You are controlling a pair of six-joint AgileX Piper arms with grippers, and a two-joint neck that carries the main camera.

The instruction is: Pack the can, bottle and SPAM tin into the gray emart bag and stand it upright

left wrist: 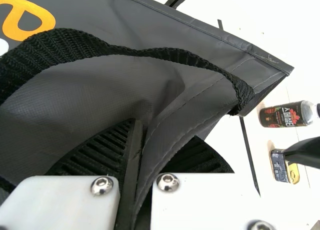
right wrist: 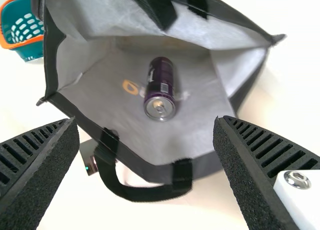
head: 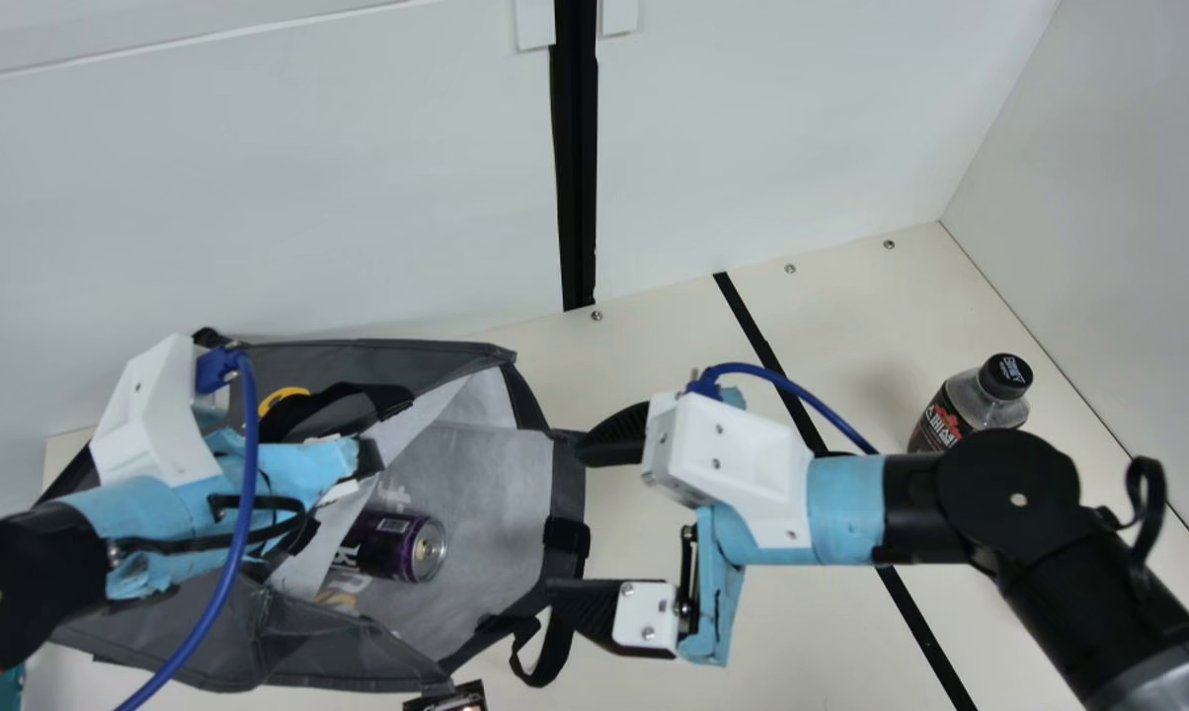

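- While the gray fabric bag [head: 387, 360] lies on the cream desk [head: 673, 316], the left end effector [head: 348, 467] is closed on it, a fold of its gray fabric pinched between the black ribbed fingers.
- The right end effector [head: 564, 520] is open, its two fingers spread wide at the bag's mouth, with nothing between them.
- Inside the bag, ahead of the right end effector, the dark purple cylindrical can [head: 397, 546] lies on the pale lining. It has a small barcode patch and pale lettering on its side; its silver top faces that end effector.
- Yellow print [left wrist: 27, 19] marks the bag's outer panel near the left end effector, under a black webbing handle [left wrist: 125, 51]. Another black handle [right wrist: 145, 191] hangs from the rim by the right end effector.
- Well apart from the right end effector's fingertips, beyond its wrist, is the clear plastic bottle [head: 950, 410] with a black cap. Its dark wraparound label carries white lettering and a red design.
- The navy and yellow SPAM tin [left wrist: 279, 166] is outside the bag, near the bottle; a black shape partly covers it in the left wrist view.
- Past the bag from the right end effector is a teal plastic basket with an orange rim [right wrist: 30, 39].
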